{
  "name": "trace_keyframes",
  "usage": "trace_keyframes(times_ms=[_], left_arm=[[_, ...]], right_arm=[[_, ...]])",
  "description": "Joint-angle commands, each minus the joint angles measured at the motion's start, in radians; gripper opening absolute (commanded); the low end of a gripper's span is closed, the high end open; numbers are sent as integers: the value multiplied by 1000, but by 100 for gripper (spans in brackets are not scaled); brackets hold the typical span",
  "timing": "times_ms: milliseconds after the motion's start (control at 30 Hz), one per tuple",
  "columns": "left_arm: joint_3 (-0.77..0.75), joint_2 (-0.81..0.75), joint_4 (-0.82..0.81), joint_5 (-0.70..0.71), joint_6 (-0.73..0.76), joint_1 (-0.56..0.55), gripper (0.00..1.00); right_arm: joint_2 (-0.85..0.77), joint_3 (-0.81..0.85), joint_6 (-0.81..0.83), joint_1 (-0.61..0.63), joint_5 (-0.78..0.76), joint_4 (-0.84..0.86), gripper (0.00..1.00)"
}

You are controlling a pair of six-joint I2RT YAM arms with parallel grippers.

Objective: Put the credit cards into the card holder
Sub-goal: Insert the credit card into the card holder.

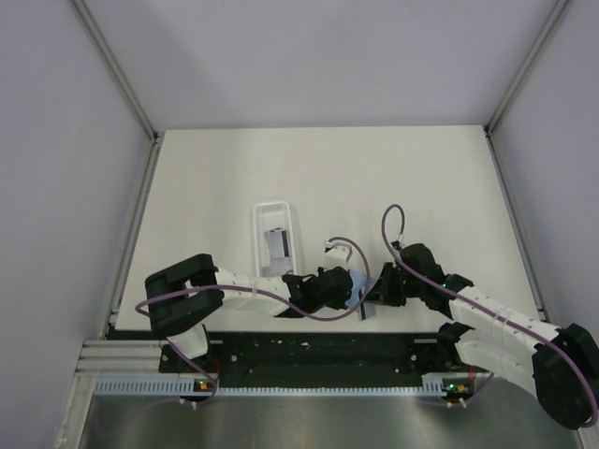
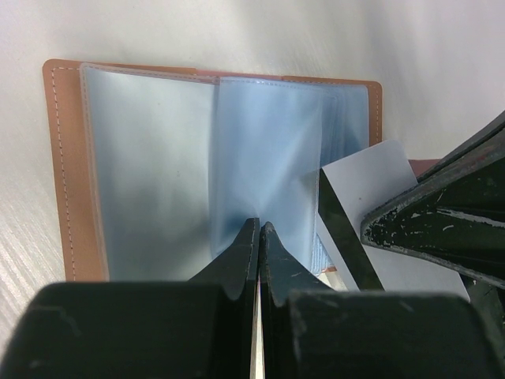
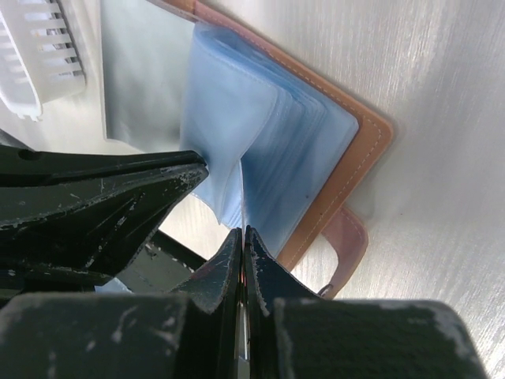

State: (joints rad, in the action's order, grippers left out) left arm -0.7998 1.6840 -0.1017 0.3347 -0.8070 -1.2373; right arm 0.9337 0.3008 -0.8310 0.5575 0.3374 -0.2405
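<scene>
The card holder (image 2: 67, 166) lies open on the table, orange-brown outside with pale blue sleeves (image 2: 150, 158); the overhead view shows it between the two arms (image 1: 360, 283). My left gripper (image 2: 259, 226) is shut, pinching one raised sleeve leaf (image 2: 264, 150). The right gripper (image 3: 242, 230) is shut on a credit card (image 2: 367, 183), pale with a dark stripe, whose corner reaches the sleeves at the holder's right side. In the right wrist view that card is edge-on and runs up into the blue sleeves (image 3: 268, 134). More credit cards (image 1: 274, 243) lie in the white tray.
The long white tray (image 1: 273, 236) stands just left of and beyond the holder, and its slotted end shows in the right wrist view (image 3: 35, 63). The holder's strap (image 3: 347, 241) sticks out over the table. The two grippers are almost touching each other.
</scene>
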Motion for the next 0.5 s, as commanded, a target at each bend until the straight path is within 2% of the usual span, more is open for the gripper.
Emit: trace_keyframes(times_ms=[0, 467], left_arm=[[1, -38, 25, -2, 14, 6, 0], [-26, -138, 66, 18, 42, 6, 0]], right_arm=[[-9, -12, 3, -10, -49, 61, 0], [39, 1, -42, -11, -57, 201, 0]])
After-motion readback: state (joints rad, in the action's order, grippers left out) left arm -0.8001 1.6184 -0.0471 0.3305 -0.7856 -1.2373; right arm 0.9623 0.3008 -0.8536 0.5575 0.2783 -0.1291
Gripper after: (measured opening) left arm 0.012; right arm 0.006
